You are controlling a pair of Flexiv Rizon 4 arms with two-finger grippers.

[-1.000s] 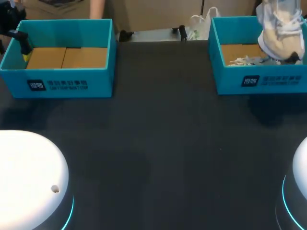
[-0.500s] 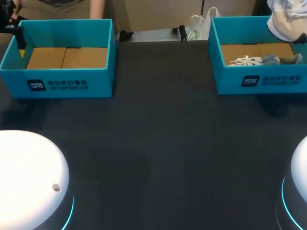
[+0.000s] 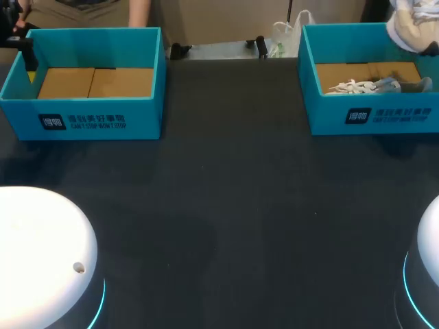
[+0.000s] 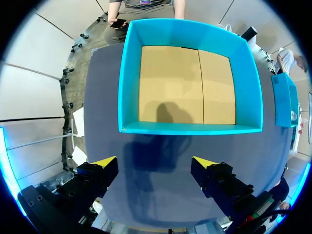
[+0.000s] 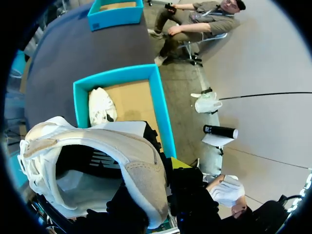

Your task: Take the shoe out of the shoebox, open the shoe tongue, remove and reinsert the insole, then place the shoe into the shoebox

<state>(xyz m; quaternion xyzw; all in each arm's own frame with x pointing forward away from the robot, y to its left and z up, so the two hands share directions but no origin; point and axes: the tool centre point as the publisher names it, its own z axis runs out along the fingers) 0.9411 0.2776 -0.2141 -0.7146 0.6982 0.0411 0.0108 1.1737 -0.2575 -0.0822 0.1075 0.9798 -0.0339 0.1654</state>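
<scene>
Shoe (image 5: 131,151) in the air! It hangs above the far corner of the right shoebox (image 5: 163,112), clear of the rim, opening turned toward the wrist camera. Down on the cardboard floor of that box lies a second shoe (image 5: 101,105), on its side, pale laces spilling.

Here's where it could come apart, as I judge it. The right hand (image 5: 168,168) has the shoe by its padded heel collar only, so all the weight hangs off one soft edge. A quick swing toward the middle of the table (image 3: 233,205) could make it pivot in the grip or slip free, and it would drop back onto the second shoe or catch the teal wall. A low carry is the other worry: the sole or a loose lace could clip the rim and drag the whole box along.

Now the hands. On the right, one yellow tip shows pressed against the outside of the collar; the other finger is hidden by the shoe, most likely inside it. With the shoe hanging clear of everything, I read that as a narrow pinch closed on the collar wall.

The left hand (image 4: 155,163) is spread wide, both yellow tips well apart, holding nothing. It hovers over the bare table just outside one wall of the left shoebox (image 4: 190,128), which shows only its cardboard floor.
</scene>
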